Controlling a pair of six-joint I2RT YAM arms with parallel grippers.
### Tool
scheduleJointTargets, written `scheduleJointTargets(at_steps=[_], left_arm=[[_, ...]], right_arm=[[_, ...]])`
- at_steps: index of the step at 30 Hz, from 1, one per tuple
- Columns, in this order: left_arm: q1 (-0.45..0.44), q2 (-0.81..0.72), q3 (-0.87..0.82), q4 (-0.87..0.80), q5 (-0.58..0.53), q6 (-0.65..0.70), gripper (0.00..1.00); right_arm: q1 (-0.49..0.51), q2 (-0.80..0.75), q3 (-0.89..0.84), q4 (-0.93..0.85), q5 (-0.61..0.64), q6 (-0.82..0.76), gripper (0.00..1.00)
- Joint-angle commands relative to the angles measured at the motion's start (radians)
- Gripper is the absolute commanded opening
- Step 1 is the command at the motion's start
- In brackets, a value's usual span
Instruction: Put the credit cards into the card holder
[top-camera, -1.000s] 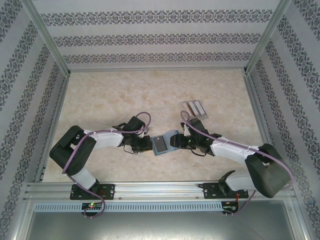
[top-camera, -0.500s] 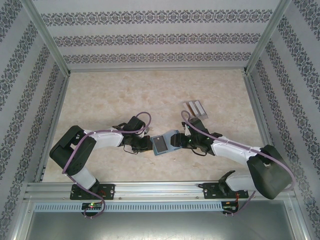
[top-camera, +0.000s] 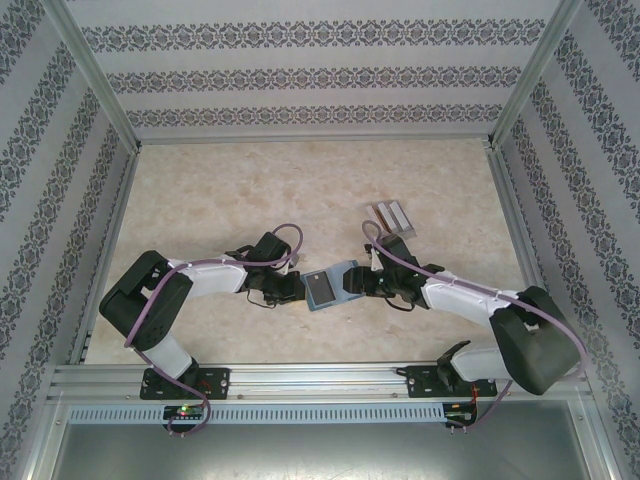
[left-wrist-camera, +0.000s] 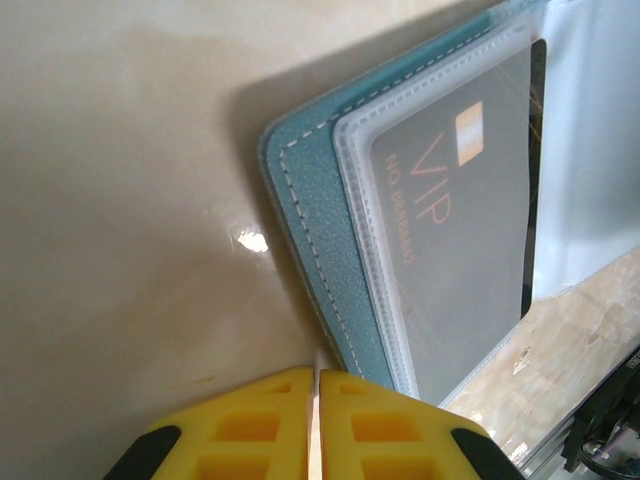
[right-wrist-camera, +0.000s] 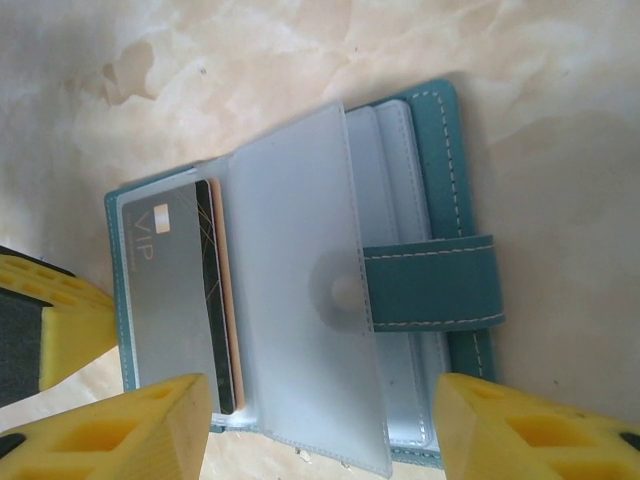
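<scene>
The teal card holder (top-camera: 343, 272) lies open between both arms. A silver VIP credit card (right-wrist-camera: 170, 290) sits in its left clear sleeve (left-wrist-camera: 450, 230), with a dark card edge and a peach edge behind it. A loose clear sleeve (right-wrist-camera: 295, 290) lies over the middle, veiling the pale snap on the teal strap (right-wrist-camera: 430, 285). My left gripper (left-wrist-camera: 318, 372) is shut on the left cover's edge (left-wrist-camera: 305, 220); in the top view it (top-camera: 297, 290) sits at the holder's left side. My right gripper (right-wrist-camera: 330, 440) is open, its fingers straddling the clear sleeve without pinching it.
A pale grey striped flat piece (top-camera: 392, 215) lies on the table behind the right arm. Marble-patterned tabletop (top-camera: 250, 190) stretches to the back. Metal rails and patterned walls (top-camera: 560, 200) enclose the sides.
My right gripper's jaws have widened a little over the holder. The left gripper and the holder have stayed put.
</scene>
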Motion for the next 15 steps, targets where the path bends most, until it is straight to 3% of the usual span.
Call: scheduleJointTargets(at_steps=[1, 15], left_arm=[[-0.015, 0.018, 0.012, -0.023, -0.001, 0.013, 0.12], [-0.007, -0.05, -0.014, -0.037, -0.049, 0.002, 0.11]], right_arm=[[-0.008, 0.038, 0.024, 0.046, -0.049, -0.016, 0.6], [0.072, 0.058, 0.062, 0.076, -0.092, -0.018, 0.52]])
